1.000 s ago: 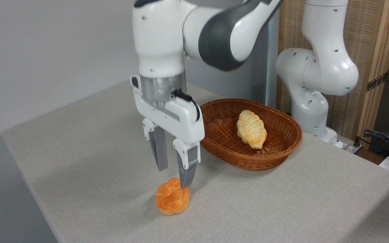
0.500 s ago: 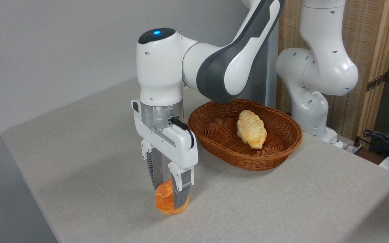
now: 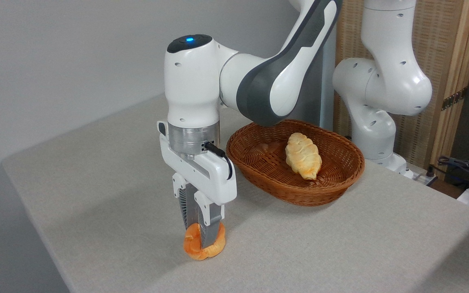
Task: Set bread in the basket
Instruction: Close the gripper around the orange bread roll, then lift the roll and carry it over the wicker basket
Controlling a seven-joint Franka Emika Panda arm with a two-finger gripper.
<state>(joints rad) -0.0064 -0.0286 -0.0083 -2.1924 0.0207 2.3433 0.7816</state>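
Gripper is pointing straight down near the front of the table, its two grey fingers closing on the bread from both sides; the fingers are still standing well apart with the bun between them; the bread, orange-golden on top, is sitting low at the tabletop, and whether its underside is touching the cloth or just clear of it cannot be told; the white arm is reaching in from the upper right, its wrist upright above the bun, a blue light glowing on its top; the basket, reddish-brown wicker, is resting on the table behind and to the right of the gripper, well apart from the bread; a paler braided loaf is lying inside it, slanting along the basket floor; the arm's base is standing behind the basket, before a wooden screen; cables are lying at the far right edge.
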